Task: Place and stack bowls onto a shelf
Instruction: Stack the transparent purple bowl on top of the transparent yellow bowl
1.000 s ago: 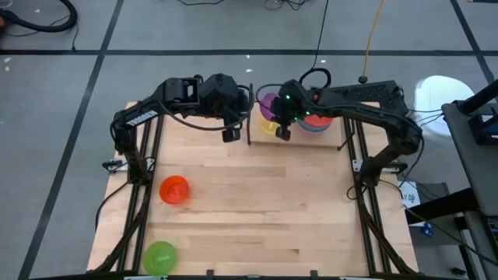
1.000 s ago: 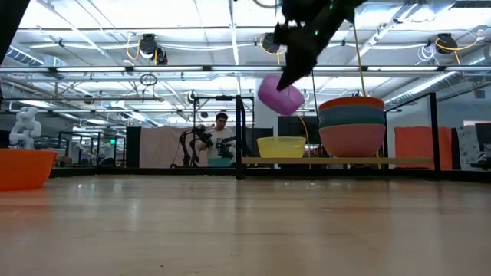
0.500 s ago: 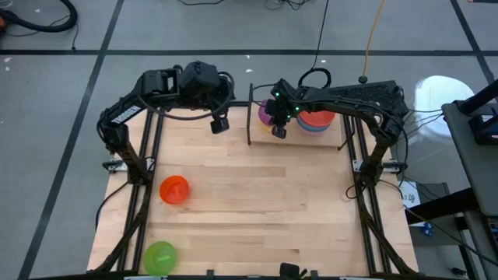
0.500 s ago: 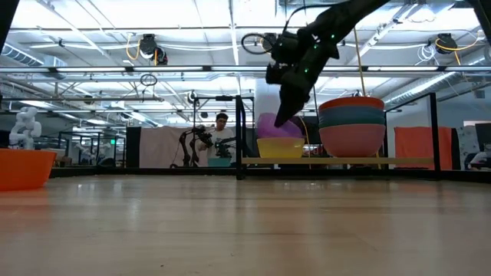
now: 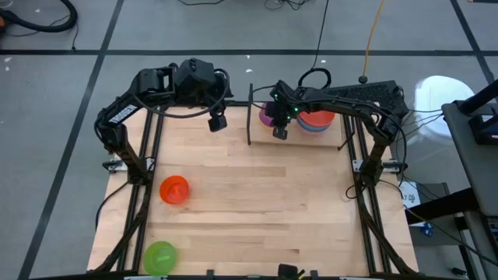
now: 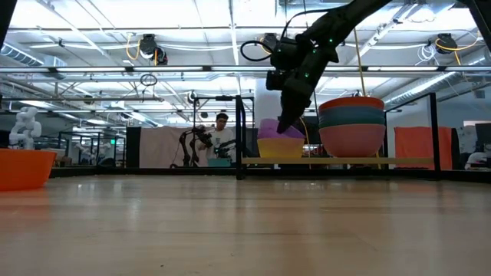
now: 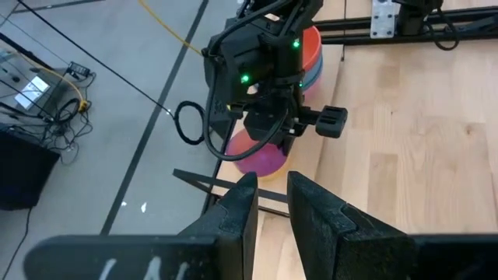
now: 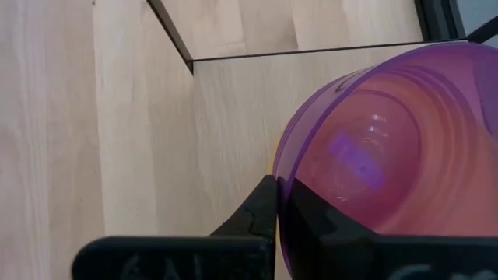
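Observation:
A purple bowl point(image 6: 278, 128) sits nested in a yellow bowl point(image 6: 280, 148) at the left end of the shelf point(image 6: 337, 160), which stands at the table's far edge. My right gripper point(image 8: 280, 185) is shut on the purple bowl point(image 8: 366, 148). A stack of larger bowls point(image 5: 315, 119), orange on top point(image 6: 351, 103), rests on the shelf to the right. My left gripper point(image 7: 272, 180) hangs raised left of the shelf, open by a narrow gap and empty. An orange bowl point(image 5: 174, 189) and a green bowl point(image 5: 160, 257) stand on the tabletop. My right gripper pinches the purple bowl's rim point(image 8: 283, 173) on the side toward the table's near edge, one finger inside the bowl point(image 8: 307, 204) and one outside point(image 8: 261, 204). The fingers come from above, slanting down. The bowl stands upright, its bottom inside the yellow bowl.
Thin black bars point(image 5: 249, 117) edge the shelf, with an upright post point(image 6: 239, 136) at its left end close to the purple bowl. The middle of the tabletop point(image 5: 264, 202) lies bare. A person point(image 6: 222, 138) shows in the room beyond the table.
My right gripper has come down toward the shelf, carrying the purple bowl from a tilted, raised position down into the yellow bowl, where it now stands upright. My left gripper has drawn away from the shelf, toward the table's left and far edge.

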`<state>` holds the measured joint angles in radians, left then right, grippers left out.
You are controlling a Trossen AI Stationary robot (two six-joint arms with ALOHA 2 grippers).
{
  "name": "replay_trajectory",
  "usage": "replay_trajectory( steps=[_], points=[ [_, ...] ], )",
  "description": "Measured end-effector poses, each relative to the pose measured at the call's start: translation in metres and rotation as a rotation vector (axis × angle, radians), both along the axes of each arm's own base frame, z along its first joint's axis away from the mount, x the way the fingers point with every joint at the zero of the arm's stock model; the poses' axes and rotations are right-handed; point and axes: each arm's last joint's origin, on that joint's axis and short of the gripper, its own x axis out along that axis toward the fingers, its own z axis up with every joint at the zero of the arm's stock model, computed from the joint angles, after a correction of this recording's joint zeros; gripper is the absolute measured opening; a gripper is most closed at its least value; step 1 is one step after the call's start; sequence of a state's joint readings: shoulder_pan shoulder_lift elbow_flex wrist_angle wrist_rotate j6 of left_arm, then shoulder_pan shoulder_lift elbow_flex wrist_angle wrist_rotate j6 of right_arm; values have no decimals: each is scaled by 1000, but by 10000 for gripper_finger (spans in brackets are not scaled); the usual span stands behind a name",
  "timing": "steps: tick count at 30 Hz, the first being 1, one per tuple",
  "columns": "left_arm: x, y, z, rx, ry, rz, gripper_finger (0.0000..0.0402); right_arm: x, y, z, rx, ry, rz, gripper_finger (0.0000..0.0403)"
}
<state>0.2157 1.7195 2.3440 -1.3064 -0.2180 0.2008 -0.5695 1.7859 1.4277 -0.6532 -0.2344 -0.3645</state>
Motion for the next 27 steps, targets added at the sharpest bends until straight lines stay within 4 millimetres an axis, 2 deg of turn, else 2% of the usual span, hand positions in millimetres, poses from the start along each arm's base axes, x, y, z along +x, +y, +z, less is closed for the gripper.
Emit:
replay_trajectory(
  steps=[4, 10, 18, 22, 27],
  points=[
    [0, 0, 0, 0, 0, 0, 78, 1, 2, 0, 6, 1, 3, 22],
    [0, 0, 0, 2, 2, -3, 78, 2, 12, 7, -29, -7, 71, 73],
    [0, 0, 0, 2, 4, -3, 78, -3, 28, 38, -118, -87, 151, 142],
    [0, 0, -1, 1, 9, -3, 78, -4, 30, 52, -164, -168, 150, 152],
    [0, 0, -1, 0, 9, -2, 78, 1, 28, 42, -194, -225, 148, 147]
  ],
)
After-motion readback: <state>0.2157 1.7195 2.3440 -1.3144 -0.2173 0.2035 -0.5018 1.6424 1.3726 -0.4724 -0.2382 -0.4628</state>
